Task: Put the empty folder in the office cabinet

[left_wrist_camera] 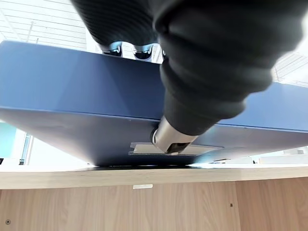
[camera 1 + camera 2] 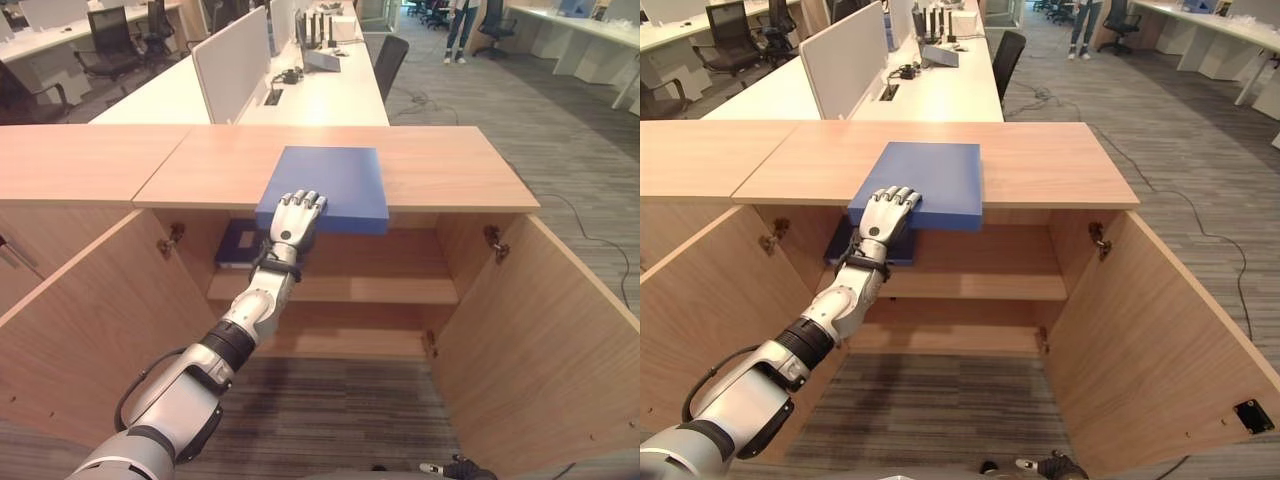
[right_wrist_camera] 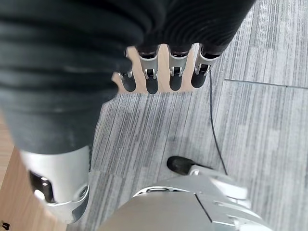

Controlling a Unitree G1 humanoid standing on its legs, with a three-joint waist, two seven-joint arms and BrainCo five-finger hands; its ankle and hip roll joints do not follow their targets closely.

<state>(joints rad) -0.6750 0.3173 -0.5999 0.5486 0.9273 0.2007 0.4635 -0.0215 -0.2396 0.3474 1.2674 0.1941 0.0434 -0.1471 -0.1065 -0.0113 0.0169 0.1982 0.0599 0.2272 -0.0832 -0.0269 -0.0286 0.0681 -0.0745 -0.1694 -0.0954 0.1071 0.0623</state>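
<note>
Blue folder (image 2: 330, 185) overhanging the wooden cabinet (image 2: 440, 165) top, left hand (image 2: 293, 222) clamped on its near edge — fingers above, thumb beneath, right hand (image 3: 163, 72) fingers relaxed over carpet (image 3: 260, 120).

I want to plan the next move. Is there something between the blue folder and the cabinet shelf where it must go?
Nothing visible blocks the way. The folder overhangs the cabinet top's front edge, gripped by the left hand. Both doors are open. A dark folder already lies at the shelf's left end; the rest is free.
</note>
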